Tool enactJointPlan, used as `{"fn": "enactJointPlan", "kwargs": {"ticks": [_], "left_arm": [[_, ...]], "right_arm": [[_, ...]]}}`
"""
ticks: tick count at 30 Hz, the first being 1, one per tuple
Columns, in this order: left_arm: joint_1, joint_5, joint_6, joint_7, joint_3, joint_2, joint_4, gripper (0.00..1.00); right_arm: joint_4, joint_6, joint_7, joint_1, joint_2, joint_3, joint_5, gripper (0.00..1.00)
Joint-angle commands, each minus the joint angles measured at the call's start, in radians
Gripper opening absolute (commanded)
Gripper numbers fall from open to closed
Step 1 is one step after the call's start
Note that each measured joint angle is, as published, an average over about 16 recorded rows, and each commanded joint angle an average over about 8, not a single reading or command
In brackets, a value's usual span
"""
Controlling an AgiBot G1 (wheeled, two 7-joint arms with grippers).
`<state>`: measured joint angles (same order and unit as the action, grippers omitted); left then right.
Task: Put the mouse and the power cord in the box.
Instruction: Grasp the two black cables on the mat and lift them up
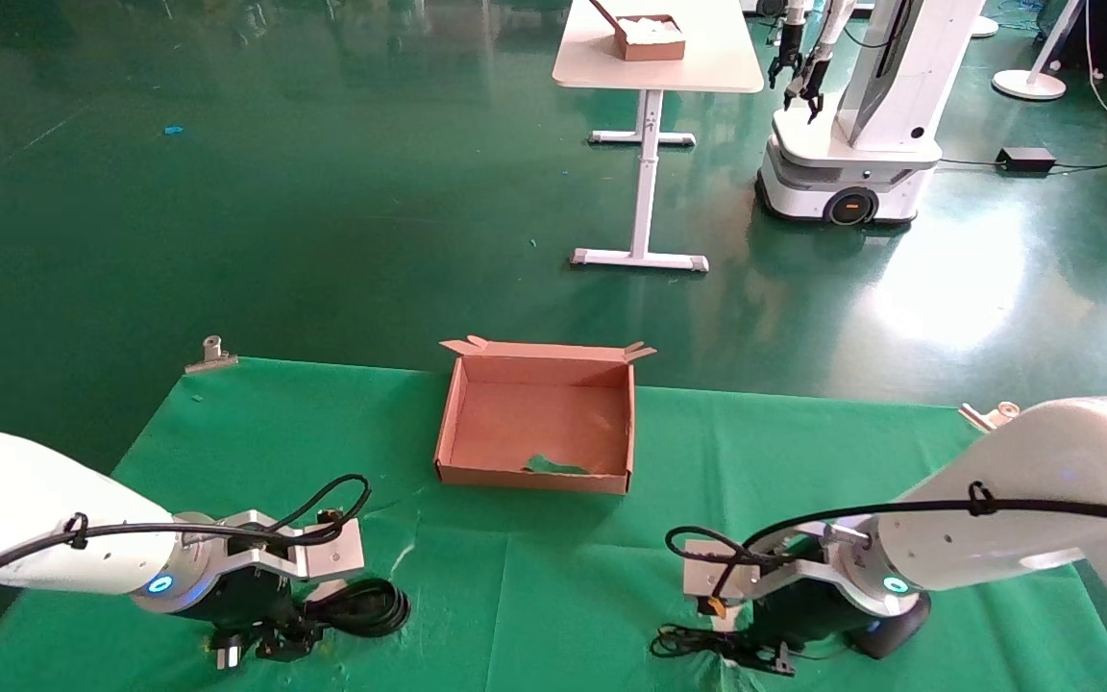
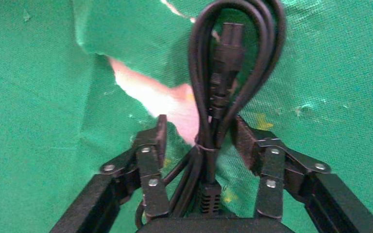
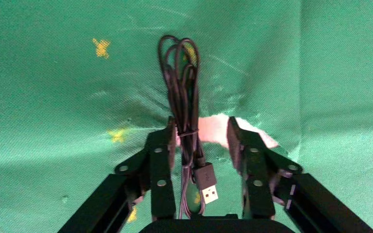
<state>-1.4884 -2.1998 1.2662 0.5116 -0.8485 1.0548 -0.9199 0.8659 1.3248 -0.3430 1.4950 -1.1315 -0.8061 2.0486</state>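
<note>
The left gripper (image 2: 199,138) straddles the glossy coiled power cord (image 2: 223,82), jaws spread, at seven o'clock on the green cloth (image 1: 534,596). The right gripper (image 3: 201,141), jaws spread, straddles the mouse (image 1: 890,630) cable at five. The cardboard box (image 1: 539,476) sits at twelve.

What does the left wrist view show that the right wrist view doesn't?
Only the left wrist view: the power cord, its tied neck between the open left tool fingers, over a tear in the green cloth. Only the right wrist view: the mouse cable bundle and USB plug between the open right tool fingers. Both: green cloth, a tear, a tool straddling a bundle unclosed; neither shows the box.
</note>
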Motion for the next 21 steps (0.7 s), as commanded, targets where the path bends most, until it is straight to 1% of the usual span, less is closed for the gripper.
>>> {"fn": "enactJointPlan", "kwargs": {"ticks": [1,21], "left_arm": [[0.000,0.000,0.000,0.000,0.000,0.000,0.000,0.00],[0.000,-0.002,-0.002,0.000,0.000,0.000,-0.001,0.00]], "right_arm": [[0.001,0.000,0.000,0.000,0.001,0.000,0.000,0.00],[0.005,0.001,0.001,-0.002,0.002,0.000,-0.002,0.00]]}}
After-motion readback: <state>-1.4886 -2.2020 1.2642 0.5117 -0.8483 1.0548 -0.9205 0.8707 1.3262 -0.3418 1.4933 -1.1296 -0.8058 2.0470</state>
